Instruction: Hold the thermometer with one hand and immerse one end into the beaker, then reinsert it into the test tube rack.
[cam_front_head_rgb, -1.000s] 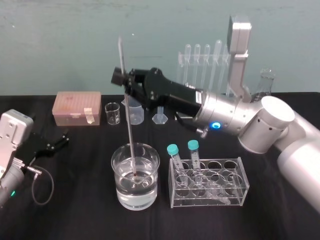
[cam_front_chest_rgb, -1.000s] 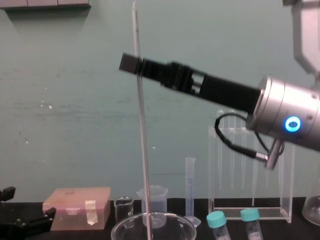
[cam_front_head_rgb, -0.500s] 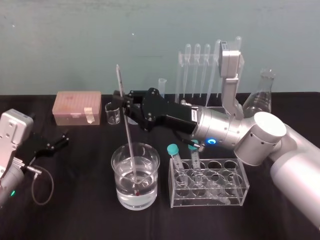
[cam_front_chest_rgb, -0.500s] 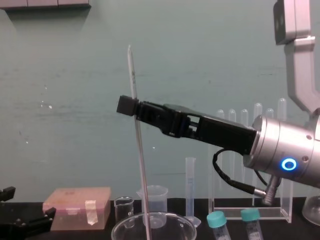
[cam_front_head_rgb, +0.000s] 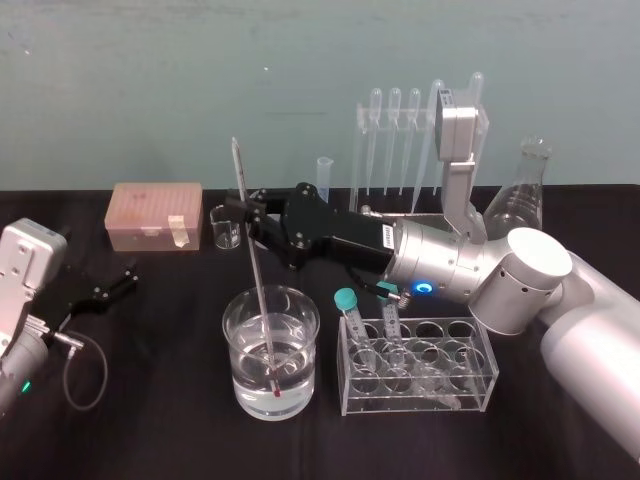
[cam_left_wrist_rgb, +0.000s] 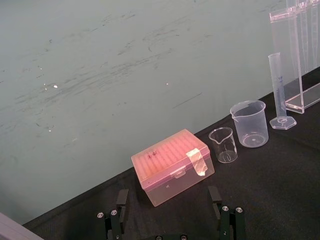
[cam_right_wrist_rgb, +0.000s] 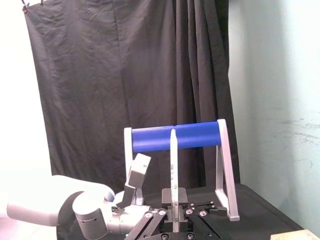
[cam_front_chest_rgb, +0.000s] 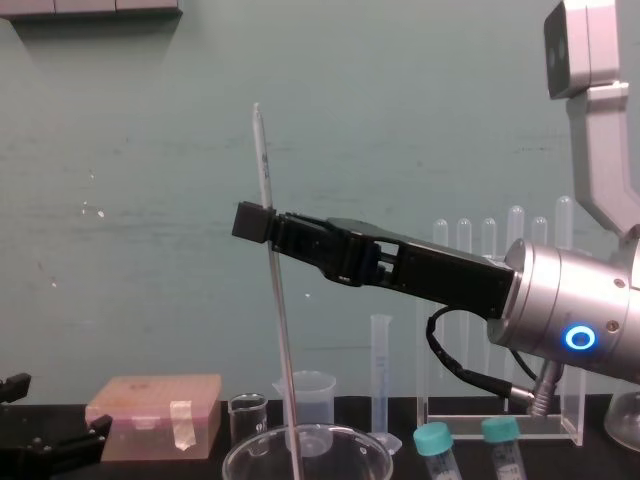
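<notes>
right gripper (cam_front_chest_rgb: 253, 222) pinches thermometer (cam_front_chest_rgb: 263, 160) in beaker (cam_front_chest_rgb: 345, 452) (base cropped); left gripper (cam_left_wrist_rgb: 168, 207) parked.

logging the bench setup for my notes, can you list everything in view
beaker: 1, clear, holding water, front centre
thermometer: 1, clear, red tip, lower end in beaker water
test tube rack: 1, clear, back, right of centre
pipettes: at least five, clear, in test tube rack
low tube rack: 1, clear, right of beaker
capped tubes: 2, teal caps, in low tube rack
tip box: 1, pink, back left
small glass beaker: 1, clear, right of tip box
plastic beaker: 1, translucent, beside small glass beaker
graduated cylinder: 1, clear, by test tube rack
conical flask: 1, clear, back right
right claw: 1, black, shut on thermometer
left claw: 1, black, open, far left
</notes>
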